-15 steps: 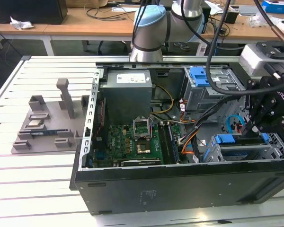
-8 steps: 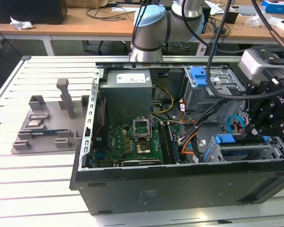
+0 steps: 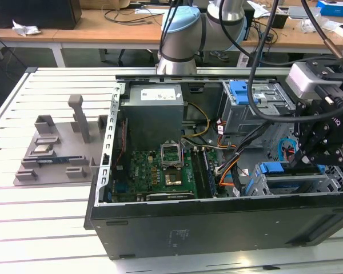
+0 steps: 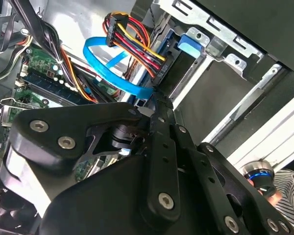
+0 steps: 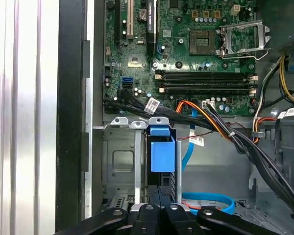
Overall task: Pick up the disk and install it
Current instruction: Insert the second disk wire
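Down in the front corner of the open computer case (image 3: 217,222), my tool (image 3: 308,157) hangs low over the lower drive cage (image 3: 308,185), its black linkage drawn in close together. I cannot tell whether the tips are pinching anything. Just beneath them, in the first wrist view, the disk (image 5: 161,154) stands on edge in the cage slot, its blue bracket showing between the grey metal walls (image 5: 120,164), so I judge the insertion step to be in hand and the disk partly or fully seated; how deep it sits is hidden. Finishing calls for a straight press along the slot, with no tilt against the rails.

Around it, a blue data cable (image 4: 112,73) loops just beside the slot, and the bundle of red, yellow and black power leads (image 4: 137,39) hangs near. The motherboard (image 5: 186,54) lies beyond. A second blue clip (image 3: 240,91) sits atop the upper cage, well apart. The case rests on a slatted surface (image 3: 40,222).
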{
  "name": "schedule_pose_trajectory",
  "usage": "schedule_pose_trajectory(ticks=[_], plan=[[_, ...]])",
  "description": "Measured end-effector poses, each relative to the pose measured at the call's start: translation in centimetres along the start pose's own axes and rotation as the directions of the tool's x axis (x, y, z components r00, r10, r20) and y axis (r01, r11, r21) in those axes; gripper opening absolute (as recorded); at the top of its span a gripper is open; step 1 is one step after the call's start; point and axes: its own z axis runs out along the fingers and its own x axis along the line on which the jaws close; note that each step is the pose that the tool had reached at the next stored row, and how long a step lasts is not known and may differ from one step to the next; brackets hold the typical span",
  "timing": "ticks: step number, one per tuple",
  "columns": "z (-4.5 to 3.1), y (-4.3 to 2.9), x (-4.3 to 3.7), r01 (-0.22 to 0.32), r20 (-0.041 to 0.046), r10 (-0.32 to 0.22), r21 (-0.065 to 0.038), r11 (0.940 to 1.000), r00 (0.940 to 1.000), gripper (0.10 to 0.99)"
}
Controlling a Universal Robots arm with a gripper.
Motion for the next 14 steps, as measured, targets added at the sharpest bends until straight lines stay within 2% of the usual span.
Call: schedule_pose_trajectory(ticks=[5,10,11,13,14], plan=[[0.07,-0.01,-1.01,0.0,0.0001,0.0,0.0,1.0,1.0,0.106],[0.08,-0.01,-1.01,0.0,-0.0003,0.0,0.0,1.0,1.0,0.114],[0.08,-0.01,-1.01,0.0,-0.0004,0.0,0.0,1.0,1.0,0.18],[0.0,0.0,-1.04,0.0,-0.0036,0.0,0.0,1.0,1.0,0.18],[-0.34,0.01,-1.13,0.0,-0.0067,0.0,0.0,1.0,1.0,0.18]])
